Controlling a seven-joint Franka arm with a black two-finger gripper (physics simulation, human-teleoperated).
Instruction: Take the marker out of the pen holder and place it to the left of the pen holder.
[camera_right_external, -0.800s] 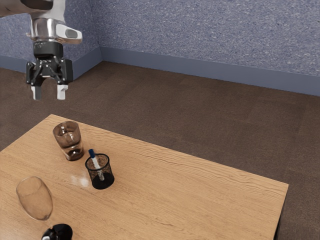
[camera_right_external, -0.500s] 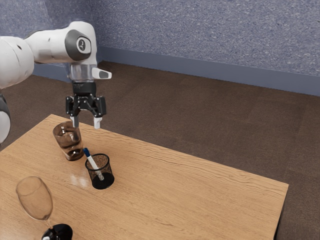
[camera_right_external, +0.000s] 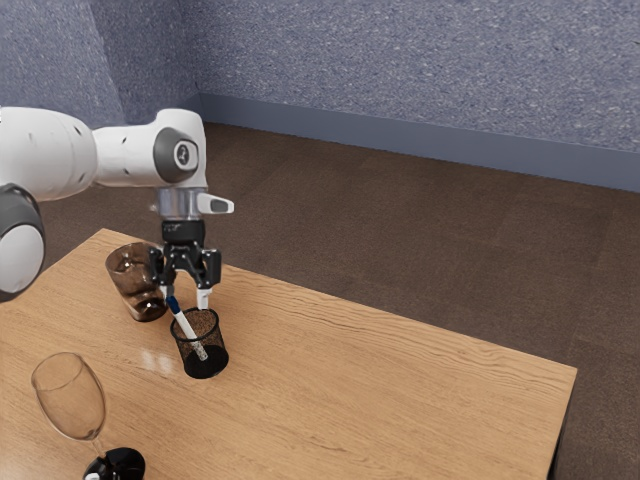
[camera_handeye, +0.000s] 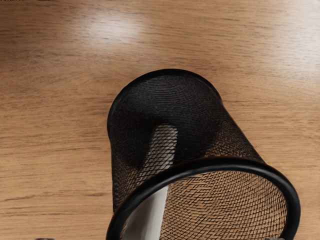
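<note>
Just above the pen holder in the exterior view is my gripper (camera_right_external: 184, 298), open, its fingertips around the level of the marker's blue cap. The white marker (camera_right_external: 188, 328) stands tilted inside the black mesh pen holder (camera_right_external: 214, 345), its cap leaning over the rim toward the exterior view's left. In the wrist view, the pen holder (camera_handeye: 172, 95) shows its round base and rim, with the white marker (camera_handeye: 155, 212) slanting inside. The tips of my gripper (camera_handeye: 160, 238) barely enter at the wrist view's lower edge, wide apart. Whether a finger touches the cap, I cannot tell.
A brown transparent glass (camera_right_external: 132, 285) stands close behind the pen holder, near the gripper. A wine glass (camera_right_external: 72, 398) with a dark base is nearer the exterior view's lower left. The wooden table (camera_right_external: 380, 400) extends toward the exterior view's right.
My gripper has come down and toward the exterior view's right, from well above the table to the pen holder. The marker's cap has shifted slightly toward the exterior view's left.
</note>
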